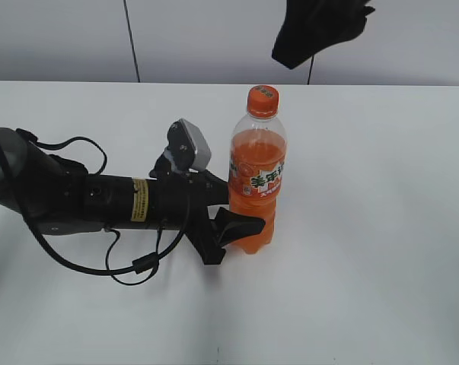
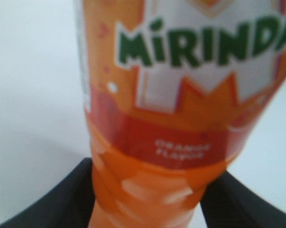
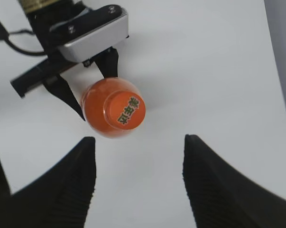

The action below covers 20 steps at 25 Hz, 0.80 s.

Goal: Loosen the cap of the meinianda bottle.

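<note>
A plain white bench [image 1: 381, 251] is shown before a pale grey panelled wall [image 1: 214, 38] with dark vertical seams. The meinianda bottle [image 1: 256, 179] stands upright near the middle of the bench, its orange cap [image 1: 263, 100] seated on the neck. The left tool [image 1: 240, 217] is closed on the lower body of the bottle, one finger [image 2: 62, 199] pressed against each side just below the label. The left arm [image 1: 100, 199] is laid low and nearly level across the bench from its left edge, a grey wrist camera [image 1: 189, 144] carried on top. The right tool [image 3: 138, 185] is held well above the cap with its ribbed fingers [image 3: 76, 185] spread apart, nothing held; in the exterior view only a dark part of it [image 1: 317, 29] is seen at the top.
</note>
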Each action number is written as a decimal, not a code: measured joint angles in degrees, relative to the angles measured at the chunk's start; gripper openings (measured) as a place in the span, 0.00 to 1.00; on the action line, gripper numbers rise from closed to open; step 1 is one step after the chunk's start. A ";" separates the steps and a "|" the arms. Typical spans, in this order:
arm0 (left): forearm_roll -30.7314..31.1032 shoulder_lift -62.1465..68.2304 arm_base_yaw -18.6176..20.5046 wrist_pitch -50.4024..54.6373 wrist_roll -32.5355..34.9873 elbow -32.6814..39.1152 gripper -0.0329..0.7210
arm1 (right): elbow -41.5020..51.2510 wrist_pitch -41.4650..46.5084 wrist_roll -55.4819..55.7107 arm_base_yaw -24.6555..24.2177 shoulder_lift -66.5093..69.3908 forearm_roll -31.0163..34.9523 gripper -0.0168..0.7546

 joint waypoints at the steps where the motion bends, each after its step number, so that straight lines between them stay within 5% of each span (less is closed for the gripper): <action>1: 0.00 0.00 0.00 0.00 0.00 0.00 0.59 | 0.00 0.00 6.59 0.00 -0.28 0.00 0.59; 9: 0.00 0.00 0.00 0.00 0.00 0.00 0.59 | 0.00 0.00 50.90 0.00 -0.49 0.46 0.59; 20: 0.00 0.00 0.00 0.06 0.00 0.00 0.59 | 0.00 0.00 56.57 0.00 0.53 1.44 0.59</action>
